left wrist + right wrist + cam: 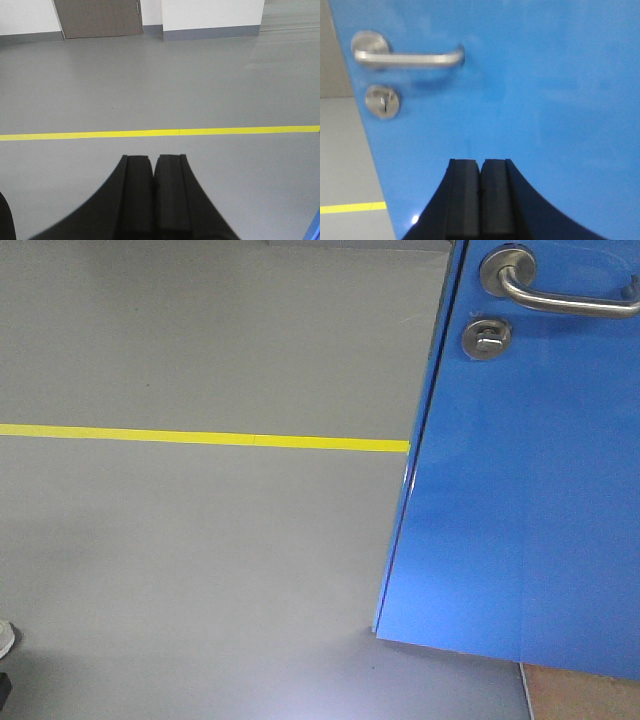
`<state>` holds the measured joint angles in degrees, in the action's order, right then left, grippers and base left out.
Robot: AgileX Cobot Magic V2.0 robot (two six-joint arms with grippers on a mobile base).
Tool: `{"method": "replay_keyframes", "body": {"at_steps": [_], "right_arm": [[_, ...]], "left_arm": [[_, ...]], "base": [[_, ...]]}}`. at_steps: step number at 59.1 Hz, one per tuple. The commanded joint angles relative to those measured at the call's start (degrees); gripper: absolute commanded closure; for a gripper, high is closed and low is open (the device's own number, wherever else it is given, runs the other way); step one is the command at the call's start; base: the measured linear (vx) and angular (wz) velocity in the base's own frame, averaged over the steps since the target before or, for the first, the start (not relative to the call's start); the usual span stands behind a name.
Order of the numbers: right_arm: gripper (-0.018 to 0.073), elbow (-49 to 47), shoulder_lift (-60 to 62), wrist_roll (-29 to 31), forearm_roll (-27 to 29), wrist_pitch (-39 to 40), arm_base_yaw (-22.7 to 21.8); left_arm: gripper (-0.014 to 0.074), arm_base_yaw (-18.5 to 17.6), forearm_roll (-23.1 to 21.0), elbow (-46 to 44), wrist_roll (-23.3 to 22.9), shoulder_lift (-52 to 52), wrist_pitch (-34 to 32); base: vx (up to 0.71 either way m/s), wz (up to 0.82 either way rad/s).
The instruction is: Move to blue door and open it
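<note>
The blue door (520, 490) fills the right side of the front view, its free edge slanting down from the top toward the near floor, so the panel stands swung out at an angle over the grey floor (200, 570). High on the panel sits the silver lever handle (560, 295), reaching right from its round rose, and just below the rose is the round thumb-turn lock (487, 338). A yellow floor line (200, 437) runs from the left edge across the floor and ends at the door's edge. Under the door's lower right corner a patch of brownish floor (580, 695) shows. At the far left bottom a small white and dark object is cut off by the frame; what it is cannot be told.

The right gripper (480, 197) points straight at the blue panel, its two black jaws pressed together with nothing between them. The handle lies above and to the left of it, well apart, with the lock below the handle's rose near the door's left edge.

The left gripper (153, 197) faces open floor, jaws likewise closed together and holding nothing. Beyond it the yellow line crosses the whole width, and farther off stand a white wall (210, 12) with a grey skirting and a brown door (98, 17).
</note>
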<state>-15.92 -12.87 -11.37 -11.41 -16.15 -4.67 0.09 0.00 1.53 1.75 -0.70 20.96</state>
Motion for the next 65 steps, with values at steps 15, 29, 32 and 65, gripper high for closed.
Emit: {"method": "replay_keyframes", "body": {"at_steps": [15,29,32,65], "right_arm": [[0.0570,17.7,14.3,-0.2,2.9,11.1,0.1],[0.0570,18.7,14.5,0.1,5.8,9.1,0.1],[0.0570,18.7,14.5,0.1,5.8,9.1,0.1],[0.0570,18.7,14.4,0.1,5.8,9.1,0.1]], "left_arm": [[0.0526,0.1,0.0,0.0,-0.2,-0.8,-4.5],[0.0526,0.1,0.0,0.0,-0.2,-0.8,-4.5],[0.0526,0.1,0.0,0.0,-0.2,-0.8,-4.5],[0.0526,0.1,0.0,0.0,-0.2,-0.8,-4.5]], "base": [[0.00,0.00],[0.00,0.00],[0.00,0.00],[0.00,0.00]]}}
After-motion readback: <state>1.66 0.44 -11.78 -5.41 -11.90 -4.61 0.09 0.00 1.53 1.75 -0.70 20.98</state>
